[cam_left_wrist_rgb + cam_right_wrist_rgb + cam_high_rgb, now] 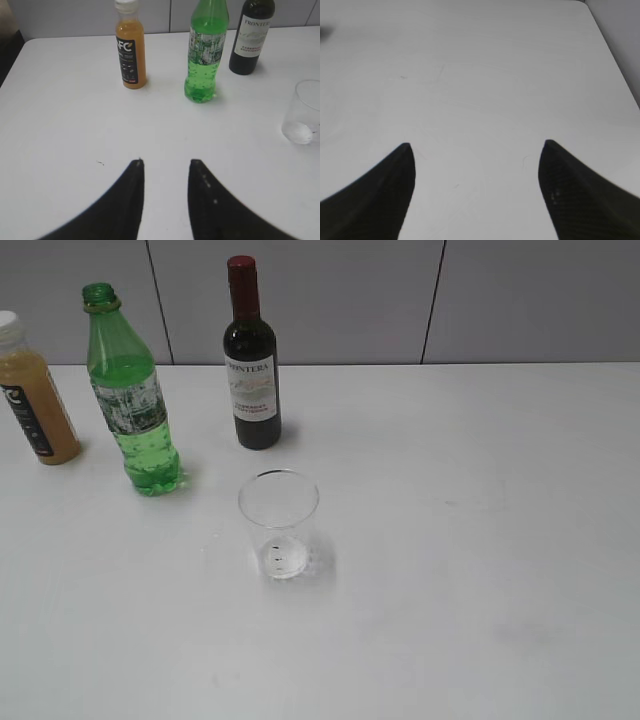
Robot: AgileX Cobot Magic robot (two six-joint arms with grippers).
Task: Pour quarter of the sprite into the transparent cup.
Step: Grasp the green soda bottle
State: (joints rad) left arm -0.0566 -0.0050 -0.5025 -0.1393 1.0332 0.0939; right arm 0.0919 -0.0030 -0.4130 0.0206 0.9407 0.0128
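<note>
White table (480, 540) under a grey panelled wall fills our exterior view: the sprite (130, 400) stands upright at ten o'clock from the transparent cup (279, 524), wine bottle (251, 360) at twelve, juice bottle (35, 395) far left. Our left gripper (166, 162) hangs parted, empty, sprite at twelve. Our right gripper (476, 145) gapes wide over bare table.

Your left gripper (166, 162) hovers over the table with its two dark fingers (131, 192) parted by a narrow gap and nothing between them. Your right gripper (476, 145) hangs with its fingers (570, 185) spread wide, also holding nothing. Neither arm shows in the exterior view; only the wrist views show the fingers.
</note>
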